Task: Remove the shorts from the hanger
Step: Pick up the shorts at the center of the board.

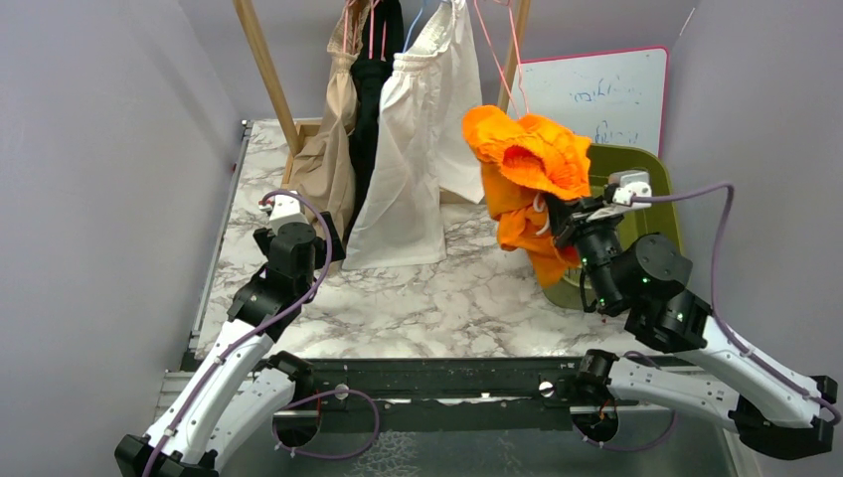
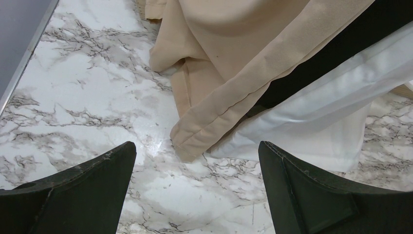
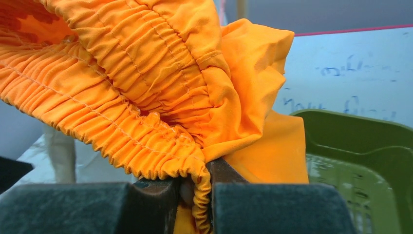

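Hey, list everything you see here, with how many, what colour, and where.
orange shorts: one, bright orange, bunched at right, beside the bin
cream-white shorts: one, cream-white, hanging centre
black shorts: one, black, hanging between tan and cream
tan shorts: one, tan-beige, hanging leftmost
hangers: several, pink and one blue, rack top
rack posts: two, wood, back
bin: one, olive green, table's right side
whiteboard: one, white, pink-edged, behind the bin
table: one, white marble, under everything
left gripper: one, black, open, low near the tan hem
right gripper: one, black, shut on the orange waistband
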Tool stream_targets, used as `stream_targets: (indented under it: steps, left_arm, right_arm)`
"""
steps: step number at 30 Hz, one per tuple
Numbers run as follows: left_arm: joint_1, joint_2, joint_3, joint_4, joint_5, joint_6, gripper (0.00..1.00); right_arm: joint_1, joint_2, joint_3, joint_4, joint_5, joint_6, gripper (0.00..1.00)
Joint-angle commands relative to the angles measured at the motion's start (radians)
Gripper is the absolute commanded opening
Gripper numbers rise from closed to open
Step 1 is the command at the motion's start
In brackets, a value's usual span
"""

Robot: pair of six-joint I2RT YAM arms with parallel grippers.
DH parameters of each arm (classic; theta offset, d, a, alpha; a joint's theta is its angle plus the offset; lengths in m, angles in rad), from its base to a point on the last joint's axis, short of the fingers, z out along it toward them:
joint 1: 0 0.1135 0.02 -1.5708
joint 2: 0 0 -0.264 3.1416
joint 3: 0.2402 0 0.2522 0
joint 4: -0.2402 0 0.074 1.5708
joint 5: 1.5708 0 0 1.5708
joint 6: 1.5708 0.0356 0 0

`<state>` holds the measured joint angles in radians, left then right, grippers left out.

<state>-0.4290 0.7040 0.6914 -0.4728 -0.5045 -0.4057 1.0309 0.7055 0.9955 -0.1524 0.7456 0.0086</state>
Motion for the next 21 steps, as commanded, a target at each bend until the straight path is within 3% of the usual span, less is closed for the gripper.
stream_targets:
  steps: [1, 11, 14, 21]
  left_arm:
    - [0.004, -0.016, 0.001, 0.017, 0.01, 0.011, 0.99]
    - [0.004, 0.004, 0.003, 0.016, 0.016, 0.014, 0.99]
    - [0.004, 0.007, 0.003, 0.016, 0.02, 0.015, 0.99]
    - [0.004, 0.001, 0.0, 0.016, 0.014, 0.017, 0.99]
  right_arm:
    - [-0.001, -0.057, 0.03, 0.079, 0.155, -0.16, 0.01]
    - [-0.001, -0.156, 0.07, 0.104, 0.224, -0.269, 0.01]
    - [0.0, -0.158, 0.068, 0.185, 0.282, -0.367, 0.01]
    - [-0.002, -0.166, 0.106, 0.191, 0.269, -0.386, 0.01]
